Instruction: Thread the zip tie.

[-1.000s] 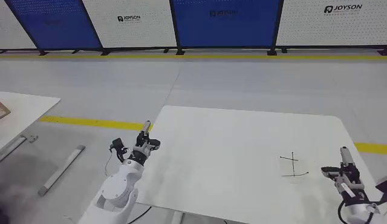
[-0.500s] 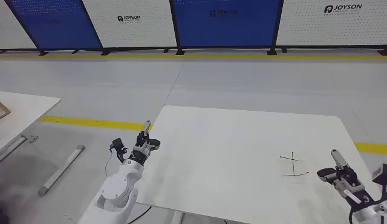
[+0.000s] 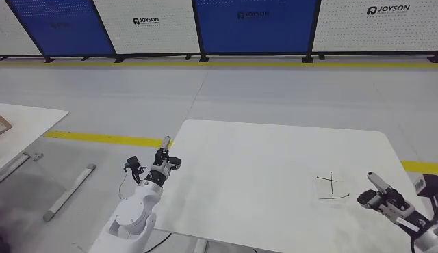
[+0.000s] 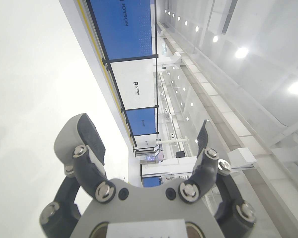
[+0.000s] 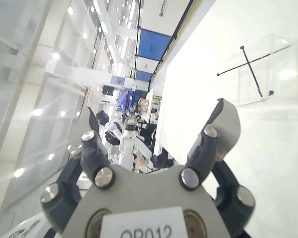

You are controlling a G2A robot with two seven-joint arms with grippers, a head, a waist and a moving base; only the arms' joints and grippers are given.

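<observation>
Right at the near right corner of the table (image 3: 274, 164), here's the right claw (image 3: 368, 188), hanging well above the white top. Its fingers are spread wide, and the right wrist view confirms it: the right claw (image 5: 155, 106) has nothing between the pads, with the white table (image 5: 201, 50) running out beyond it.

Just past that claw, toward the middle, there they are: the zip ties (image 3: 332, 184), thin black strips lying flat on the right part of the table. From the wrist they read as three zip ties (image 5: 249, 63), two crossed over one another and a third by the tip of one, a small square head showing at an end. They are near the right claw but not touching it.

Over on the other side, the left claw (image 3: 164, 152) sits at the table's left edge, well apart from the strips. The left wrist view has the left claw (image 4: 145, 122) gaping too, fingers parted and holding nothing, with the table (image 4: 27, 75) alongside.

Further out, a pale bar (image 3: 68, 191) lies on the grey floor and the corner of a second white table (image 3: 27, 126) shows. A yellow floor line (image 3: 102, 138) runs behind, and at the back stand the blue and white pegboard panels (image 3: 256, 14).
</observation>
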